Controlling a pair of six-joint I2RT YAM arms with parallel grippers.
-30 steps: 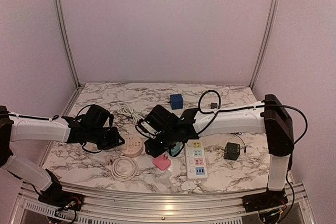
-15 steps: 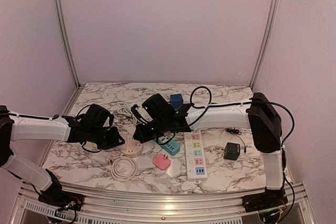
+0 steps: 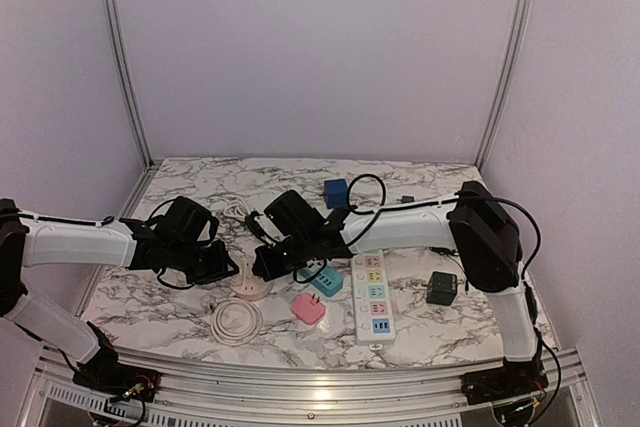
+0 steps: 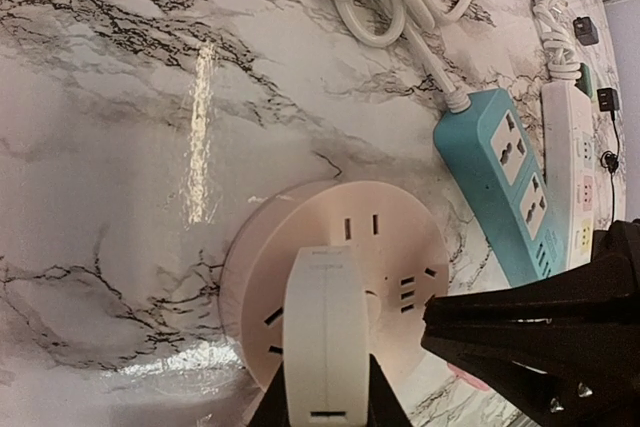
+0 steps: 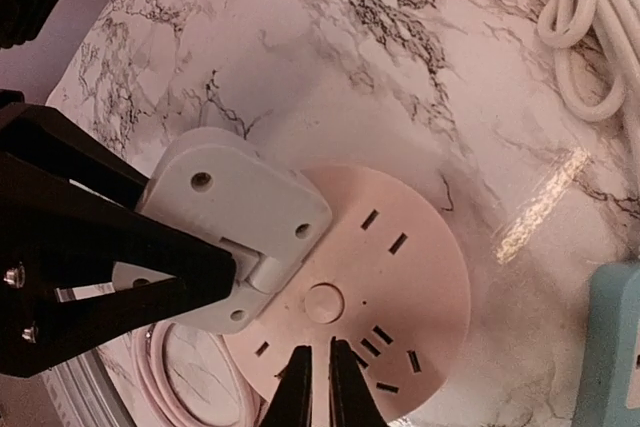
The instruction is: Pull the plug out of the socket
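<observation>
Two grippers meet at the round pale-pink plastic socket (image 5: 380,297) on the marble tabletop (image 4: 120,97). The square white plastic plug (image 5: 235,212) stands on the socket's face, with the left gripper (image 4: 325,402) clamped on its sides. The right gripper (image 5: 320,377), its fingers nearly together and holding nothing, points at the socket's face beside the plug. A teal power strip (image 4: 510,187) lies just beside the socket.
</observation>
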